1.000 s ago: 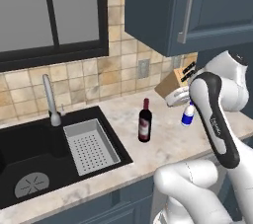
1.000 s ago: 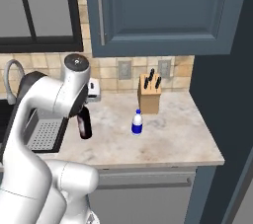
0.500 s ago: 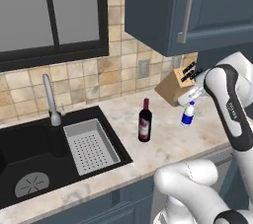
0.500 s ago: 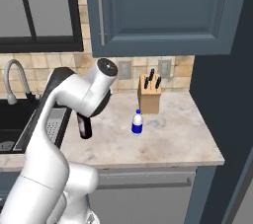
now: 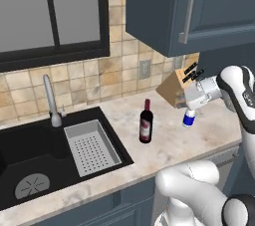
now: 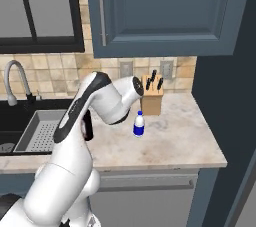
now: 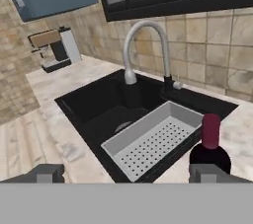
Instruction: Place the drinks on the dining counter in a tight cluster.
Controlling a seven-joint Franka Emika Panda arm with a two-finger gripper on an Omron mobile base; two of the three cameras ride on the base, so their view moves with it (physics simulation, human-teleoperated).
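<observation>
- The gripper is carried at the end of the arm above the right part of the marble counter, just in front of the knife block.
- In the hand view the two finger tips stand well apart at the bottom edge, with nothing between them; the fingers are spread and hold no object.
- The wine bottle stands on the counter between the sink's right rim and the small bottle. In the hand view its red top and dark shoulder rise just above the right-hand finger tip, apart from it and outside the gap between the tips.
- The small clear bottle, blue label and blue cap, stands near the back right of the counter, just in front of the knife block. In the left base view the small bottle sits directly below the gripper; contact cannot be determined.
- Both bottles are upright, long axes vertical, caps upward.
- Surface: beige veined marble counter with a black sink holding a grey perforated insert; a curved tap stands at the sink's rear rim.
- Room: tan tiled backsplash, dark-framed window above the sink, dark blue wall cabinet above the counter's right part, and a coffee machine on the counter beyond the sink's far side.
</observation>
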